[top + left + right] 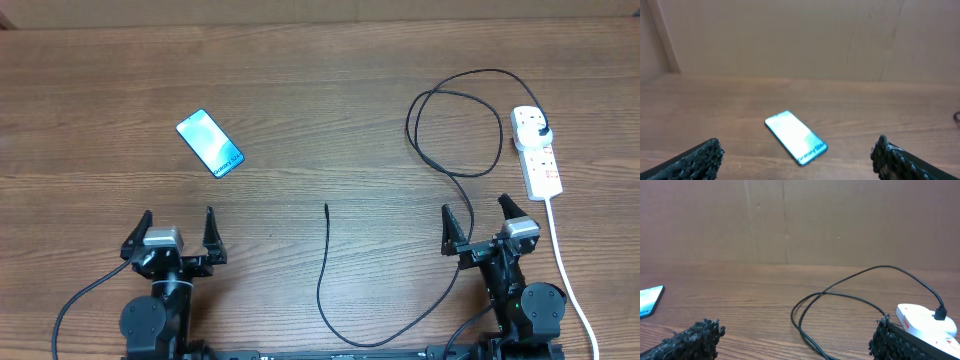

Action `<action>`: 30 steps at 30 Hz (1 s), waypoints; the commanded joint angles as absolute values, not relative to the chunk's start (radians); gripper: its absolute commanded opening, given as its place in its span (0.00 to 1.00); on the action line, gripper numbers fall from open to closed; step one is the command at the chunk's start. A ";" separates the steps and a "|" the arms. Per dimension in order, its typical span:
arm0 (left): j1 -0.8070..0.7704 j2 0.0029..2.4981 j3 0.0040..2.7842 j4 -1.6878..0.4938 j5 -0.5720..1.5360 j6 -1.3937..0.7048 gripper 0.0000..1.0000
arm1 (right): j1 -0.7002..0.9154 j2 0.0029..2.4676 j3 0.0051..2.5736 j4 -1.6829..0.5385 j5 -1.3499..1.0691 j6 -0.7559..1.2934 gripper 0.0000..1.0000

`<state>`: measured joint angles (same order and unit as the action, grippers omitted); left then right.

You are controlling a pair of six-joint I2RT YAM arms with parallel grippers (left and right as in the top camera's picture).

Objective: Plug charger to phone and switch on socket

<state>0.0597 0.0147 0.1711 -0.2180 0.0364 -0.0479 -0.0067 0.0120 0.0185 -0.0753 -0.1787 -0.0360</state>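
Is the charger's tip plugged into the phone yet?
No, the charger has its connector tip lying loose, well apart from the phone.

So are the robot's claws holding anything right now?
No, nothing is held. The left claw and the right claw are both open and empty. The phone and the charger cable lie untouched.

Our left arm and right arm sit folded low, side by side and well apart. Our left gripper points straight ahead, its jaws spread wide and holding nothing. Our right gripper is just as wide and empty, angled slightly toward the left one. In each wrist view our black, rough-surfaced fingers show only at the two bottom corners, far apart.
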 commanded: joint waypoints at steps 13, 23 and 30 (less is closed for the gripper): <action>0.065 0.094 0.373 -0.360 0.048 -0.030 0.99 | -0.012 0.003 0.008 -0.069 -0.174 -0.031 1.00; 0.065 0.414 0.643 -0.450 0.049 -0.030 1.00 | -0.012 0.003 0.008 -0.070 -0.174 -0.031 1.00; 0.065 0.683 0.901 -0.632 0.038 -0.052 1.00 | -0.012 0.003 0.008 -0.069 -0.174 -0.031 1.00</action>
<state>0.0597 0.6117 0.8074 -0.5991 0.0380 -0.0490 -0.0067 0.0120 0.0185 -0.0746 -0.1791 -0.0368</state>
